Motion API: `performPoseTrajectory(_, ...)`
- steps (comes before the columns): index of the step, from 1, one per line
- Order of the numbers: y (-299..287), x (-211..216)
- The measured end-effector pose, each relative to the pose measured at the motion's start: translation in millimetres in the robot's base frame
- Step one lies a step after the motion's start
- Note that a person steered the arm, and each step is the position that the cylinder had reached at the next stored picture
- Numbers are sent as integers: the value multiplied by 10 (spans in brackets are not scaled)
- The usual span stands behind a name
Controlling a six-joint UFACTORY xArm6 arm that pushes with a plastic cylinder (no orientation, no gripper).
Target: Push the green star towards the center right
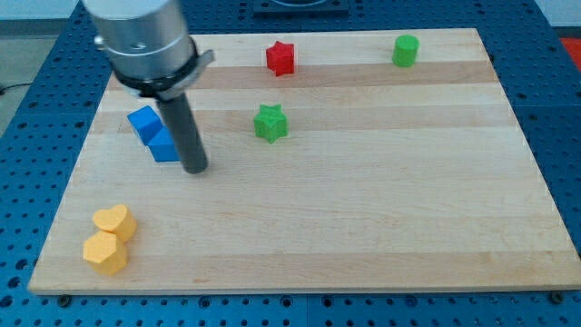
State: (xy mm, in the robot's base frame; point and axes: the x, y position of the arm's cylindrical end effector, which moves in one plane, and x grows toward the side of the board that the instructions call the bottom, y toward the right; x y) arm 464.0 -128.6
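Observation:
The green star (pixel 270 123) lies on the wooden board (pixel 363 209), left of the middle and towards the view's top. My tip (pixel 195 169) rests on the board to the star's left and a little lower, about a block's width from it. Right beside the rod on its left sit two blue blocks (pixel 152 133), touching each other; the nearer one touches or nearly touches the rod.
A red star (pixel 281 58) lies near the top edge above the green star. A green cylinder sits at the top right. A yellow heart (pixel 115 222) and a yellow hexagon (pixel 105 253) lie together at the bottom left corner.

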Motion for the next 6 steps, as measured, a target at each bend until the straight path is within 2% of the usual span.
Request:
performPoseTrajectory(1, -27, -108)
performPoseTrajectory(3, 179, -624)
performPoseTrajectory(5, 1545, -754)
performPoseTrajectory(6, 1437, -718)
